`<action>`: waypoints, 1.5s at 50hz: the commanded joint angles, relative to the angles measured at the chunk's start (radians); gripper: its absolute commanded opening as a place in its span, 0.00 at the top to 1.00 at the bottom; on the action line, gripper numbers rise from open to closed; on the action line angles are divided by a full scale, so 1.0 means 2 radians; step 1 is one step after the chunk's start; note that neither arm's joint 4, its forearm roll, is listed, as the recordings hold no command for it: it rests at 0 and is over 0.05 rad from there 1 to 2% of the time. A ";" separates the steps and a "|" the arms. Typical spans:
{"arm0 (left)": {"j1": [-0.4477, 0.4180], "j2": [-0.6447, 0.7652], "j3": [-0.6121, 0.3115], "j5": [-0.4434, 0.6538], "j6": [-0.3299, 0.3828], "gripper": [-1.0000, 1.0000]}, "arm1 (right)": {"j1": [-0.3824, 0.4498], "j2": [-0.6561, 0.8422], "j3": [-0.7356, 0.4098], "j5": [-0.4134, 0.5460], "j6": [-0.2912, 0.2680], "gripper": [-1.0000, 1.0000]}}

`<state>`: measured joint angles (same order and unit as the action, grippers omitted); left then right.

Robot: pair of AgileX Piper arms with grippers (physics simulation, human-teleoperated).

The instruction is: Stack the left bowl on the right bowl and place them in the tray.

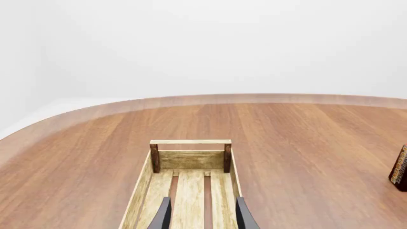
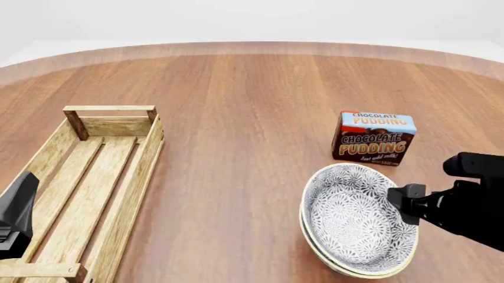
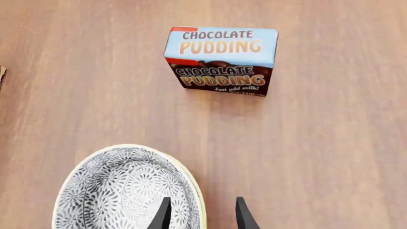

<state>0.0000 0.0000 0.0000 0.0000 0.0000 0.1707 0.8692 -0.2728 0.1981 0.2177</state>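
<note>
Left wrist view: the left gripper (image 1: pixel 203 217) hangs over the long rectangular crate of light wooden slats (image 1: pixel 189 183), its two dark fingertips (image 1: pixel 163 215) parted with only the slatted floor between them, so it holds nothing. The crate's far end bar stands ahead of the fingers on the round reddish-brown wooden table (image 1: pixel 305 143). A sliver of the small chocolate pudding box (image 1: pixel 399 168) shows at the frame edge.

Front view: the crate (image 2: pixel 118 177) lies on the table's left side, with the left gripper's dark body (image 2: pixel 18 213) over its near end. On the right, two nested bowls with a grey floral pattern and cream rims (image 2: pixel 353 218) sit on the table, well apart from the crate. The pudding box (image 2: pixel 373 137) stands just behind them. The right gripper (image 2: pixel 409 203) is at the stack's right rim.

Right wrist view: the right gripper's (image 3: pixel 202 214) fingers straddle the bowl's (image 3: pixel 121 191) rim, one inside, one outside; I cannot tell if they pinch it.
</note>
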 commanded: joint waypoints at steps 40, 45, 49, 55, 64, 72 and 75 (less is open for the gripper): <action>0.000 0.000 0.000 0.000 0.000 0.00 | 0.025 0.089 0.059 -0.124 0.022 1.00; 0.000 0.000 0.000 0.000 0.000 0.00 | 0.027 0.082 0.059 -0.120 0.025 1.00; 0.000 0.000 0.000 0.000 0.000 0.00 | 0.031 0.073 0.062 -0.118 0.032 1.00; 0.000 0.000 0.000 0.000 0.000 0.00 | 0.040 0.053 0.061 -0.109 0.045 1.00; 0.000 0.000 0.000 0.000 0.000 0.00 | 0.071 -0.036 0.056 -0.057 0.094 1.00; 0.000 0.000 0.000 0.000 0.000 0.00 | 0.082 -0.089 0.030 -0.011 0.116 1.00; 0.000 0.000 0.000 0.000 0.000 0.00 | 0.079 -0.094 0.017 0.000 0.114 1.00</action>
<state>0.0000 0.0000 0.0000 0.0000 0.0000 0.3126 0.7780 -0.1819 0.1169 0.4048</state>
